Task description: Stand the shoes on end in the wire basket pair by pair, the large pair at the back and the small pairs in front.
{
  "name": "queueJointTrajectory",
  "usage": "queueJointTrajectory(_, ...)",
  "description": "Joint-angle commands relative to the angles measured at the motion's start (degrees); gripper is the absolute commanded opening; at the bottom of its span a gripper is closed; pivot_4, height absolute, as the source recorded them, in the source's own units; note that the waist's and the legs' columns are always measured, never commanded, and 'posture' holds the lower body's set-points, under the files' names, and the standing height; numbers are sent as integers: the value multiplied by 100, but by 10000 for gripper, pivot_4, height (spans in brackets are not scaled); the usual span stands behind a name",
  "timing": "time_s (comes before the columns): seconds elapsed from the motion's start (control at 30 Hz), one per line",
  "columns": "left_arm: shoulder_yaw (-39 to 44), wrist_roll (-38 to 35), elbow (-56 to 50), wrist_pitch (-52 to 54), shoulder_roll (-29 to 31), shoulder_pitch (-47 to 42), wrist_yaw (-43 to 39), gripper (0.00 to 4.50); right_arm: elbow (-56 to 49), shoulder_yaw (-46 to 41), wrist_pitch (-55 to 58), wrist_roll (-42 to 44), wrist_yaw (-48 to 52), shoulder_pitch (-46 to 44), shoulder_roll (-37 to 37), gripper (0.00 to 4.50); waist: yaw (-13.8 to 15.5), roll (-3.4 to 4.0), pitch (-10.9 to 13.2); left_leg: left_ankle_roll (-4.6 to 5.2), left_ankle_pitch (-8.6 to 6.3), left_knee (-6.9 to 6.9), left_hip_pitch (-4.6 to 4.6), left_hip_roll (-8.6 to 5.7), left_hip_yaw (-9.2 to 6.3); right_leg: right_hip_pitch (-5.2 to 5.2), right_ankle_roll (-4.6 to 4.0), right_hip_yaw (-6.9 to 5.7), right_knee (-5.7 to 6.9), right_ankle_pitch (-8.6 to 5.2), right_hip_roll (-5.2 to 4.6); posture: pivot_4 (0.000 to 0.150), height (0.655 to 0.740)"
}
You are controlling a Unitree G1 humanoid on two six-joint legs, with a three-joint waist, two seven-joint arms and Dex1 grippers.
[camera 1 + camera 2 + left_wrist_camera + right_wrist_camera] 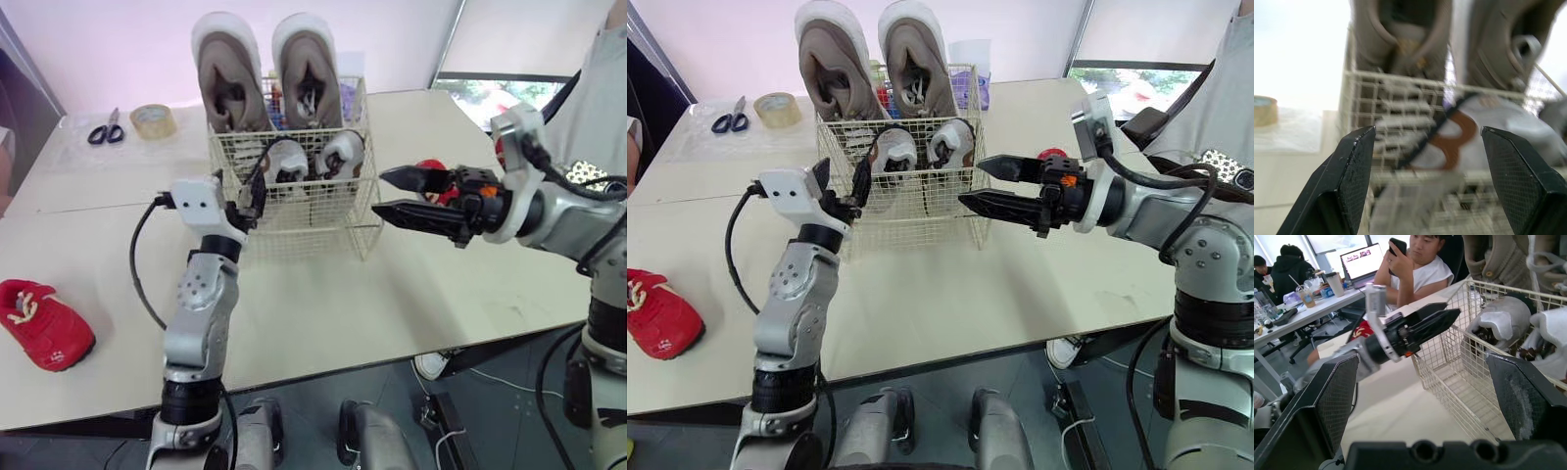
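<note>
Where the jaws of the left gripper stand: part open and empty, with the two black fingers well apart.
Left gripper's place: outside the wire basket, at its front-left corner, fingers pointing toward the mesh. Whether they touch the wire cannot be told. In the left wrist view the basket's front wall shows through the gap between the fingers.
Right gripper: jaws parted and holding nothing, one finger above the other.
Right gripper's place: just beside the basket's right wall near the front corner. The fingers lie level and point at the basket, tips close to the wire but apart from it.
Large pair: two taupe shoes with white soles, on end side by side at the back of the basket. They rise well above its rim.
Small pair: two pale little shoes on end, inside the basket directly in front of the large pair and below the rim.
Red shoe: a small one lying on its sole, well to the left of the basket and nearer the front edge of the table.
Red object: right of the basket and mostly hidden behind the right gripper, so what it is cannot be told.
Scissors: flat on the table, behind and left of the basket.
Tape roll: between the scissors and the basket.
Person: in a grey top, far to the right of the basket, beyond the right arm.
</note>
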Motion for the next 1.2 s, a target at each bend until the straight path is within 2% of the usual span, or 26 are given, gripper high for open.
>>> queueJointTrajectory(0.03, 129, -254, -870, 559, 315, -64, -162, 34857, 18, -40, -180, -47, 110, 1, 40, 45000, 0, 0, 0, 0, 0, 0, -1, 0, 0, 0, 0, 0, 0, 0, 2, 1500, 7400)
queueJointTrajectory(0.13, 491, -693, -1280, 978, 664, -202, -353, 34857, 106, -25, -229, -106, 165, 61, 47, 45000, -5, 0, 0, -1, 0, -3, 0, 0, -2, 0, 0, 0, -1, 0, 1, 1500, 7400)
queueJointTrajectory(0.23, 1035, -1392, -1608, 1407, 1168, -350, -688, 43117, 361, -41, -469, -380, 28, 81, 156, 45000, -17, 0, 1, -1, 0, -4, 1, 1, 0, -1, 0, 0, -4, -1, 1, 1500, 7400)
queueJointTrajectory(0.27, 1206, -1583, -1665, 1579, 1398, -360, -803, 44367, 490, -66, -540, -476, -49, 77, 202, 45000, -19, 2, 1, -1, 0, -3, 0, 3, -1, 0, 0, -1, -7, -1, 4, 1500, 7400)
queueJointTrajectory(0.37, 1539, -2165, -1784, 2114, 1930, -318, -1036, 44367, 716, -115, -658, -678, 191, 246, 20, 45000, -14, 9, 0, -1, 0, -7, 0, 3, 2, 3, 0, -1, -26, -1, 7, 1500, 7400)
queueJointTrajectory(0.43, 1797, -2842, -1901, 2517, 2214, -143, -1214, 44367, 821, -152, -756, -891, 255, 384, -170, 45000, 6, 10, 1, -1, 0, -8, -2, 2, 2, 5, 0, -1, -33, -1, 6, 1500, 7400)
queueJointTrajectory(0.53, 2133, -4179, -2104, 2837, 2391, 270, -1404, 44367, 962, -260, -1177, -1365, 23, 589, -243, 45000, -2, 10, 1, 12, -9, -10, -7, 0, 9, 3, 0, 0, -45, -1, -1, 1500, 7400)
queueJointTrajectory(0.6, 2110, -4770, -2260, 2942, 2474, 500, -1337, 44367, 1121, -302, -1683, -1828, -120, 754, -254, 45000, -4, 10, 1, 19, -16, -9, -8, -1, 14, 4, 0, 0, -51, -1, -4, 1500, 7400)
queueJointTrajectory(0.7, 1987, -5224, -2365, 2921, 2531, 896, -1231, 44367, 1301, -375, -2030, -2294, -522, 1121, -153, 45000, 5, 11, 1, 19, -17, -11, -5, -4, 17, 6, 1, 0, -51, -1, -4, 1500, 7400)
queueJointTrajectory(0.8, 1719, -5565, -2521, 2782, 2468, 1057, -1055, 44367, 1617, -549, -2469, -2494, -587, 1294, -40, 45000, -3, 12, 2, 19, -16, -10, -5, -4, 16, 6, 1, -1, -51, -1, -1, 1500, 7400)
queueJointTrajectory(1.0, 1142, -5415, -3048, 2634, 2552, 1511, -700, 44367, 2096, -734, -3089, -3079, -1524, 1284, 451, 45000, -43, 23, -2, 19, -16, -6, -1, -1, 15, 13, 1, 0, -77, -1, 9, 1500, 7400)
queueJointTrajectory(1.2, 711, -5109, -2948, 2335, 2331, 1475, -291, 44367, 3118, -593, -3642, -3338, -1703, 909, 1100, 45000, -127, 33, -5, 19, -16, -11, -3, 3, 13, 14, -4, 0, -85, 3, 24, 1500, 7400)
